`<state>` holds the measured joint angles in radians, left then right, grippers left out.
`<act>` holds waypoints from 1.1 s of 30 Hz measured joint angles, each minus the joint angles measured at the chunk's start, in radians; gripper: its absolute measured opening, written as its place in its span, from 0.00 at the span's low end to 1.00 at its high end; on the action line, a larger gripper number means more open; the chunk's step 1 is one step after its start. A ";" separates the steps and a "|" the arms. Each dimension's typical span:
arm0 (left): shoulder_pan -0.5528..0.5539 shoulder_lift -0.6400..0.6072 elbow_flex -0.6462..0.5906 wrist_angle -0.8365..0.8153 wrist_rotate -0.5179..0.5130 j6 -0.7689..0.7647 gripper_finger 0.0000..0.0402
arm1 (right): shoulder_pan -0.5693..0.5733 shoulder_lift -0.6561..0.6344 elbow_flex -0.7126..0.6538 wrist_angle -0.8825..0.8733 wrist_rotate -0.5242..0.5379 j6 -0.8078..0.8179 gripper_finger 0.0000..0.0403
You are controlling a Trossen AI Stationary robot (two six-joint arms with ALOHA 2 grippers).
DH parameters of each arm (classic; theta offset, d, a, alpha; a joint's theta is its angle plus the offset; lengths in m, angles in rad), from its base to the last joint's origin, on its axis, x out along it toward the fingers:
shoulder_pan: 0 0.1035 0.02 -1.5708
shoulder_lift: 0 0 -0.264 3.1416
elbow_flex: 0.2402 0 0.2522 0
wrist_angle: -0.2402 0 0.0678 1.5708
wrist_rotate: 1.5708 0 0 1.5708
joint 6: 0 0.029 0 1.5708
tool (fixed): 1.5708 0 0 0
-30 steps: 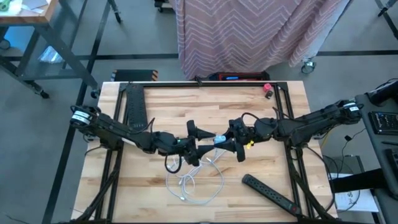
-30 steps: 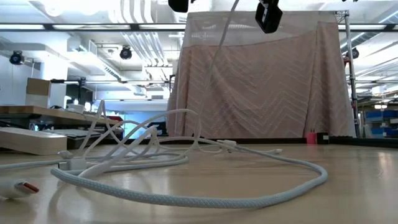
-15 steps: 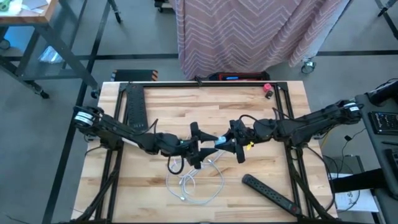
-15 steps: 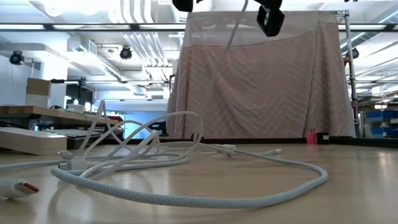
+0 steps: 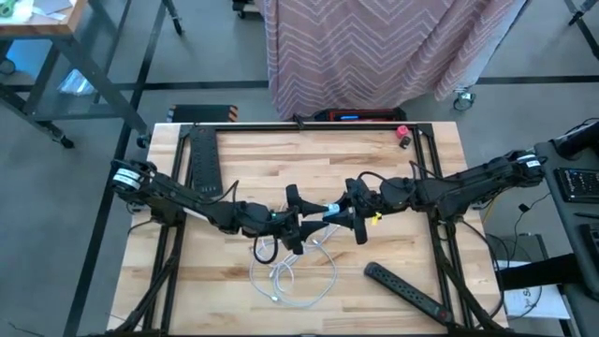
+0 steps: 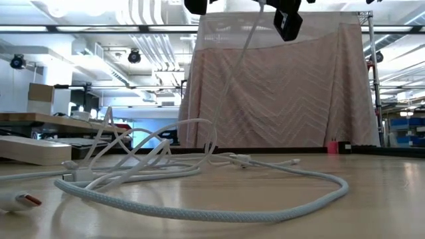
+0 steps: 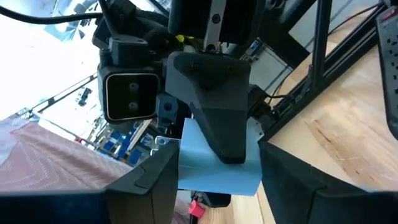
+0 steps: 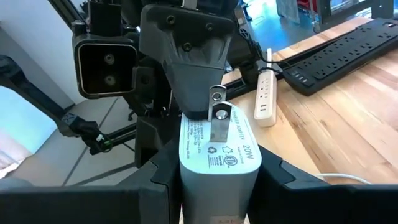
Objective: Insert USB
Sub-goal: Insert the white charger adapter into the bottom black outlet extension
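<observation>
A white charger block [image 5: 329, 210] marked 20W is held above the table's middle, between my two grippers. My right gripper [image 5: 344, 215] comes from the right and is shut on it. My left gripper [image 5: 309, 221] comes from the left and closes on the block's other end [image 7: 199, 171]. A white cable [image 6: 240, 60] hangs from the grippers down to a loose pile of cables [image 5: 292, 273] on the table. Where the cable joins the charger is hidden. My left gripper has the charger's end [image 7: 186, 174] between its two fingers, and the block fills the gap between them. It comes level from the table's left. The right gripper's finger covers the block's top. The block is clear of the table. My right gripper pinches the charger by its two narrow sides [image 8: 185, 180] between its two fingers, level from the table's right. The labelled face with the metal prong [image 8: 217, 118] faces the wrist camera. The charger is lifted clear of the table.
A black power strip [image 5: 204, 159] lies at the far left and another [image 5: 407, 285] at the near right. A white power strip [image 8: 266, 99] lies near the far black one. A small pink object [image 5: 402, 134] sits at the far edge. A curtain hangs beyond the table.
My left gripper has moved a little toward the table's right edge, closer to my right gripper. The top of the hanging cable has shifted the same way, while the pile on the table has stayed put.
</observation>
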<state>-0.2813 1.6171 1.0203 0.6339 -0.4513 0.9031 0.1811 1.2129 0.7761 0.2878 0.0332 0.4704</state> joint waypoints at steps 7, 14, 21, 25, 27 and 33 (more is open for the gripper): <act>-0.006 -0.020 0.000 -0.009 -0.017 -0.081 0.44 | 0.000 -0.001 0.000 0.008 0.000 -0.074 0.42; -0.018 -0.066 0.000 -0.122 -0.041 -0.190 0.44 | 0.002 -0.032 0.000 -0.004 0.047 -0.186 0.49; -0.022 -0.115 -0.002 -0.250 -0.038 -0.340 0.44 | 0.002 -0.068 0.000 0.010 0.072 -0.316 0.58; -0.023 -0.147 -0.002 -0.378 -0.037 -0.495 0.44 | 0.022 -0.082 0.000 0.006 0.075 -0.432 0.65; -0.019 -0.169 -0.002 -0.428 -0.034 -0.604 0.44 | 0.050 -0.077 0.000 0.003 0.076 -0.547 0.68; 0.017 -0.240 -0.003 -0.494 0.108 -1.022 0.44 | 0.185 -0.003 0.000 0.003 0.270 -1.040 0.73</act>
<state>-0.2639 1.3773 1.0176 0.1403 -0.3433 -0.1188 0.3659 1.2101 0.7765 0.2905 0.3031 -0.5692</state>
